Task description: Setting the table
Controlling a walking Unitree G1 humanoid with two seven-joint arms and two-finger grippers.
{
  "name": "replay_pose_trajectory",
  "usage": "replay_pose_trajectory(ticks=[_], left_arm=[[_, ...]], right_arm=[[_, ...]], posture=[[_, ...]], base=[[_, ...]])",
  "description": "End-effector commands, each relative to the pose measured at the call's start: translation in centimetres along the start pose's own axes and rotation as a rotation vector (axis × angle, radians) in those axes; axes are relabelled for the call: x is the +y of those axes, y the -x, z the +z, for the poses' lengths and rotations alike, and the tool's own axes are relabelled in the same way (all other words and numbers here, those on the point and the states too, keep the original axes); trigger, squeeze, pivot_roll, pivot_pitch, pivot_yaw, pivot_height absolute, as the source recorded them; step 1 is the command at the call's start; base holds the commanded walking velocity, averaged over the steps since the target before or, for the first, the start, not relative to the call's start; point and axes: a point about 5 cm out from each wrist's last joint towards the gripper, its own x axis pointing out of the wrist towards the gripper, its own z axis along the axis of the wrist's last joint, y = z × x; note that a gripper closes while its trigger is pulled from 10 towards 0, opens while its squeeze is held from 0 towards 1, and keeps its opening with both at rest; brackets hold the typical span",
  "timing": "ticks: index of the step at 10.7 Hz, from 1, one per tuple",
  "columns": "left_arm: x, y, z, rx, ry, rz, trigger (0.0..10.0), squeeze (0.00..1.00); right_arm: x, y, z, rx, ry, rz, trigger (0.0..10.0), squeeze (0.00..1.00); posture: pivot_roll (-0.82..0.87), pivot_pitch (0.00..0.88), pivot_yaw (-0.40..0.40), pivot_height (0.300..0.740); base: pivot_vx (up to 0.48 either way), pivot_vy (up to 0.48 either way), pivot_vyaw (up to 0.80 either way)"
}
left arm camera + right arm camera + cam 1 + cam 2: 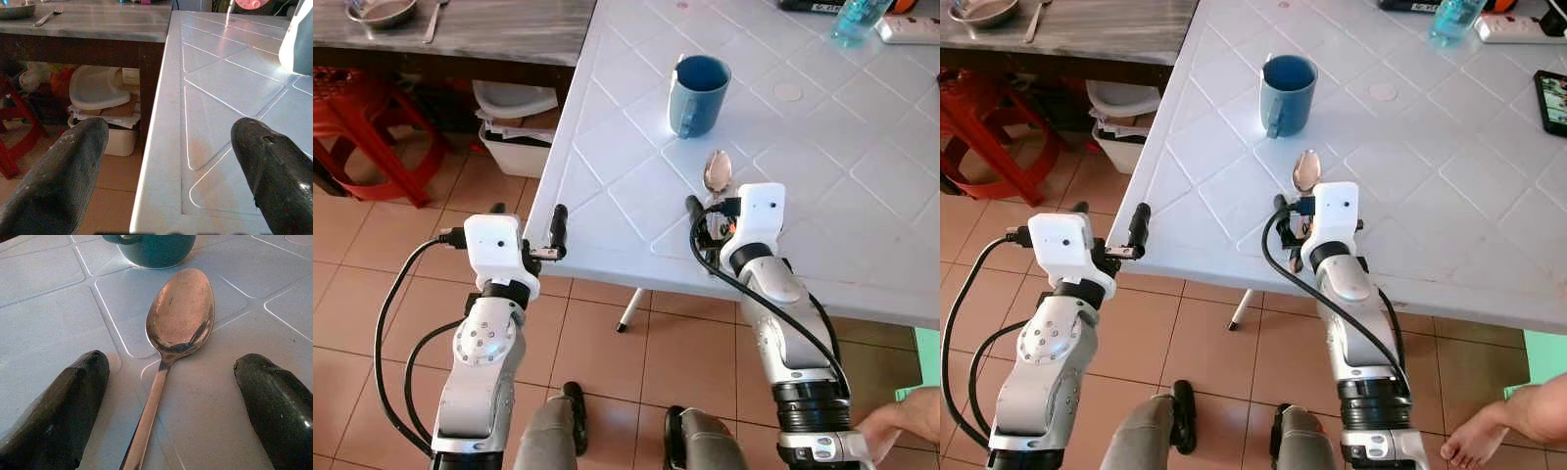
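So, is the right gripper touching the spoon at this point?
Apart. In the right wrist view the right gripper is open, its fingers either side of the spoon, with bare table showing between each finger and the handle.

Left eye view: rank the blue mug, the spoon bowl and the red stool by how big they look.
1. red stool, cut off by the frame
2. blue mug
3. spoon bowl
The stool stands lower, farther from the camera, yet looks largest.

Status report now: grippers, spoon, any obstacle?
Right gripper open, astride spoon handle on table. Left gripper open at table edge, idle. Mug just beyond spoon bowl.
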Motion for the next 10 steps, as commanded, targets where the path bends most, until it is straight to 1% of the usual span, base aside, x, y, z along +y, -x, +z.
replay_pose_trajectory(ticks=[1,2,3,4,5,6,8,9,10], left_arm=[[0.0,0.2,0.0,0.008,0.001,-0.009,10.0,0.0],[0.0,0.2,0.0,0.011,0.003,-0.01,10.0,0.0],[-0.1,0.1,-0.1,0.015,0.005,-0.013,10.0,0.0],[-0.1,0.1,-0.2,0.022,0.009,-0.019,10.0,0.0],[-0.2,0.1,-0.3,0.034,0.014,-0.033,10.0,0.0],[-0.4,0.1,-0.4,0.042,0.018,-0.045,10.0,0.0],[-0.8,0.2,-0.6,0.052,0.025,-0.073,10.0,0.0],[-0.6,0.2,-0.7,0.062,0.024,-0.07,10.0,0.0],[-0.6,0.2,-0.8,0.069,0.023,-0.074,10.0,0.0]], right_arm=[[0.6,0.1,-0.6,0.048,-0.007,0.036,10.0,0.0],[0.8,0.0,-0.7,0.078,-0.021,0.058,4.5,0.0],[1.0,0.1,-1.1,0.143,-0.002,0.092,0.0,0.0],[1.0,0.1,-1.2,0.162,-0.051,0.089,0.0,0.0],[1.0,0.0,-0.9,0.172,-0.072,0.083,0.0,0.0],[0.8,-0.2,-0.7,0.174,-0.071,0.079,0.0,0.0],[0.2,-0.5,-1.1,0.228,-0.108,0.047,0.0,0.0],[-0.1,-0.6,-1.2,0.231,-0.122,0.027,0.0,0.0],[-0.1,-0.5,-1.8,0.261,-0.136,0.025,0.0,0.0]], posture=[[-0.01,0.266,0.008,0.74],[-0.02,0.265,0.006,0.74],[-0.01,0.264,0.005,0.74],[-0.01,0.262,0.006,0.74],[-0.01,0.261,0.007,0.74],[-0.01,0.261,0.008,0.74],[-0.01,0.26,0.012,0.74],[-0.02,0.26,0.012,0.74],[-0.02,0.261,0.015,0.74]], base=[[0.0,0.0,0.0],[0.0,0.0,0.0],[0.0,0.0,0.0],[0.0,0.0,0.0],[0.0,0.0,0.0],[0.0,0.0,0.0],[0.0,0.0,0.0],[0.0,0.0,0.0],[0.0,0.0,0.0]])
